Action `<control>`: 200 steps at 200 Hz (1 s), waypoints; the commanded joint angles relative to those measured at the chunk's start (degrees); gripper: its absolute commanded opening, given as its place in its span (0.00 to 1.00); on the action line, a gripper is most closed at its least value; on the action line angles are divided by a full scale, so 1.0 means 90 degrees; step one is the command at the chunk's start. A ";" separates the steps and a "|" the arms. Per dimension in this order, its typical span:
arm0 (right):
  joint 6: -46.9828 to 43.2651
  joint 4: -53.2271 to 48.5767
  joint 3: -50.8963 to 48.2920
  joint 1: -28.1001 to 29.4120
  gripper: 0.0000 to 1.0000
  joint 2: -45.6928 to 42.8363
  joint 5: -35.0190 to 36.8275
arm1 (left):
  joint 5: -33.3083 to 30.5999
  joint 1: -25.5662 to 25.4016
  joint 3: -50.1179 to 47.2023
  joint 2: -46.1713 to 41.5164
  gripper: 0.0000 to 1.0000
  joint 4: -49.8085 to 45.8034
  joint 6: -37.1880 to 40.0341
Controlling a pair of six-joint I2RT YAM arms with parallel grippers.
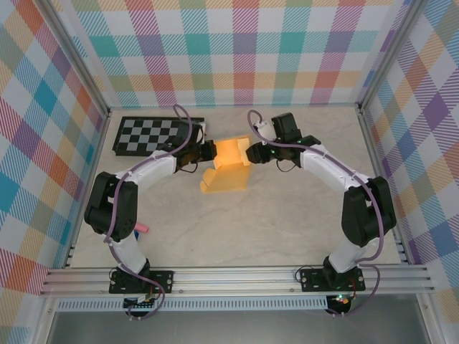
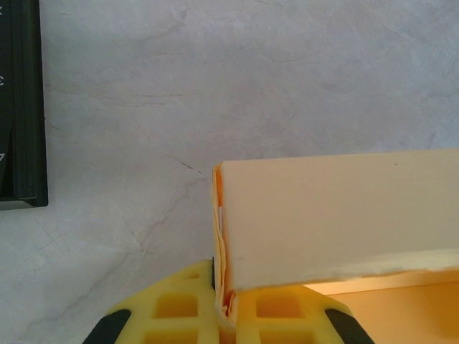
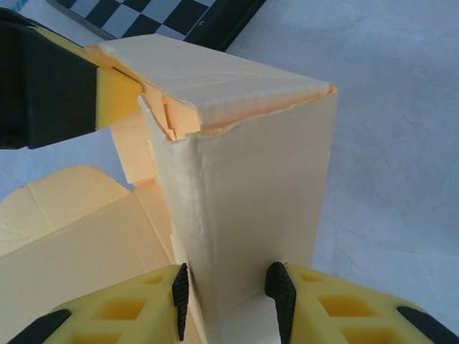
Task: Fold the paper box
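The paper box [image 1: 228,172] sits between the two pincers, out on the middle of the table [image 1: 287,222]. It is half raised, with part of it standing as walls and a flat flap with a rounded end lying toward the arms' bases.

The left pincer [image 2: 221,319] is clenched on it. In its wrist view a thin edge of yellow-orange card runs straight down between the yellow fingers [image 2: 190,279], and a pale wall stretches away to the pincer's right. In the right wrist view the same grip shows as a yellow finger on the box's upper left corner (the card looks ragged there).

The right pincer [image 3: 229,290] stands astride the foot of an upright wall, with one black pad [image 3: 181,290] against its left edge and the other in front of its face, short of its right edge. Whether the pads press the card or only flank it, I cannot tell. Above this pincer the wall rises to a folded-over top panel.

From above, the raised walls enclose a hollow open upward, directly between the pincers' tips, with bright orange card inside.

The checkerboard [image 1: 154,135] lies flat beyond and left of the left pincer, apart from the box. A small pink thing [image 1: 143,228] lies well behind that pincer, near the arm's elbow.
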 commanded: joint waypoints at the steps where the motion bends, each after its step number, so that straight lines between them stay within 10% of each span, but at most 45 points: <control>1: 0.0161 0.0205 0.0124 0.0082 0.39 0.0218 0.0681 | -0.0106 -0.0134 -0.0100 -0.0036 0.00 -0.0045 -0.0114; 116: 0.0702 -0.0192 0.1112 0.0460 0.38 0.1157 0.2580 | -0.1206 -0.0593 0.0144 0.0124 0.00 -0.0540 -0.1024; 200: 0.0650 -0.0182 0.1079 0.0561 0.19 0.1584 0.2747 | -0.1573 -0.0696 0.0319 0.0173 0.00 -0.1166 -0.1663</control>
